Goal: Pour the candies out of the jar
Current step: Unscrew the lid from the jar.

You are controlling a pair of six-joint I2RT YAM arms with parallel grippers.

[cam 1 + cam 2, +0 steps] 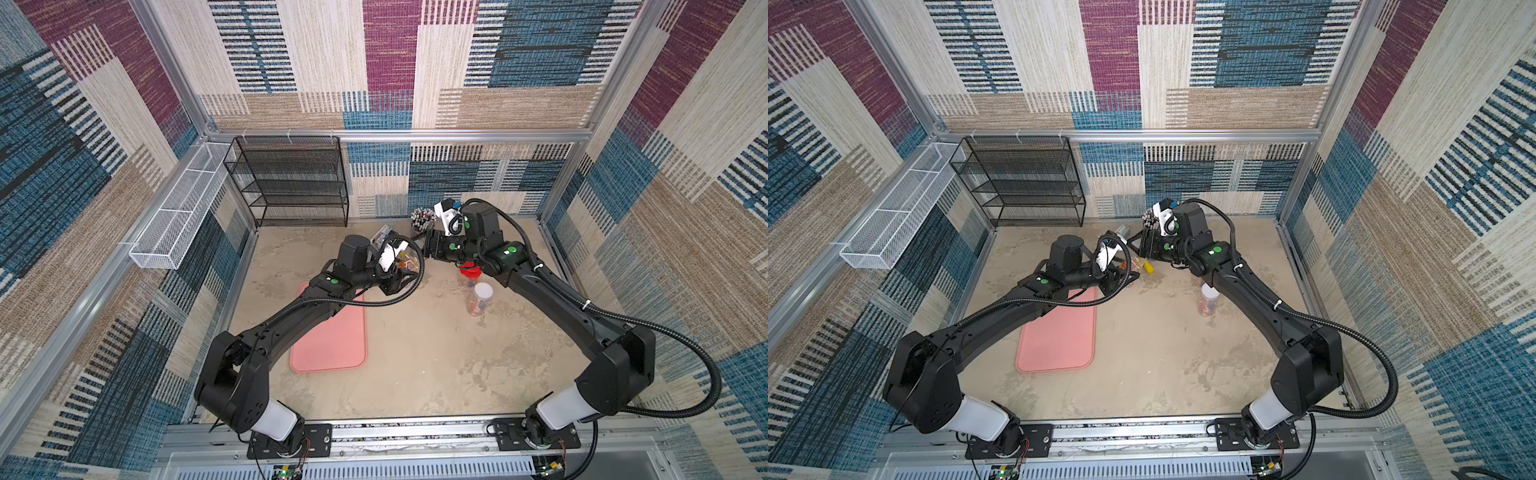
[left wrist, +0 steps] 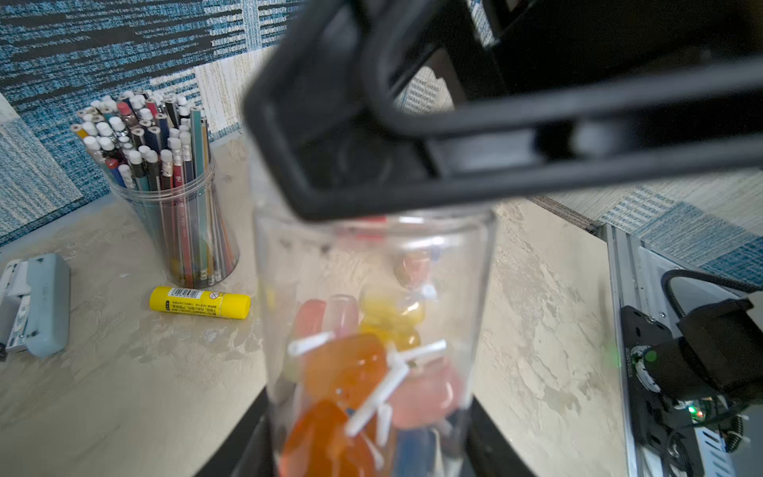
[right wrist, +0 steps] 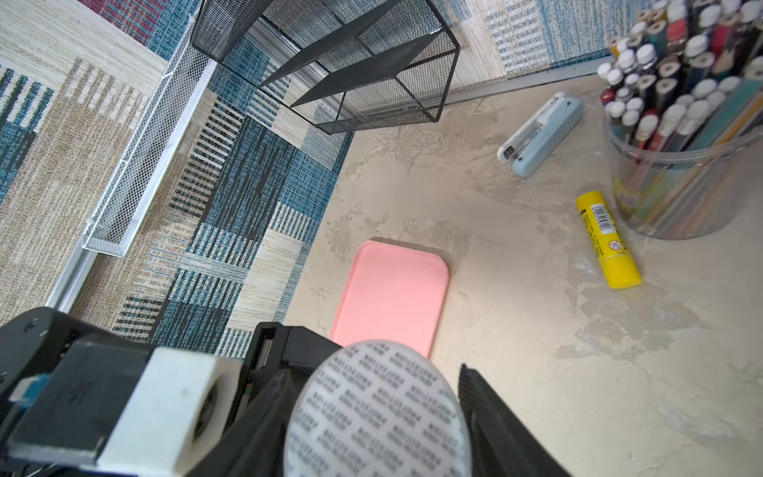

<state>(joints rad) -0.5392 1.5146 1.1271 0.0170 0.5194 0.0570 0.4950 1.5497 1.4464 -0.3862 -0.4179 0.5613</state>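
My left gripper (image 2: 369,440) is shut on the lower part of a clear plastic jar (image 2: 280,289), which stands upright above the table. Inside it the candies (image 2: 342,367) lie piled: orange, pink, yellow and blue lollipops on short white sticks. My right gripper (image 3: 373,373) reaches across from the right to the jar's top. Its two black fingers (image 3: 487,413) sit on either side of the round white printed lid (image 3: 375,417), touching its rim. In a top view the two grippers meet at the jar (image 1: 409,264), at the back middle of the table.
A pink tray (image 1: 332,345) lies under my left arm. Behind the jar are a tub of pencils (image 2: 177,186), a yellow glue stick (image 2: 200,302) and a grey-blue stapler (image 2: 41,305). Two more jars (image 1: 482,297) stand at the right. A black mesh shelf (image 1: 291,183) fills the back left.
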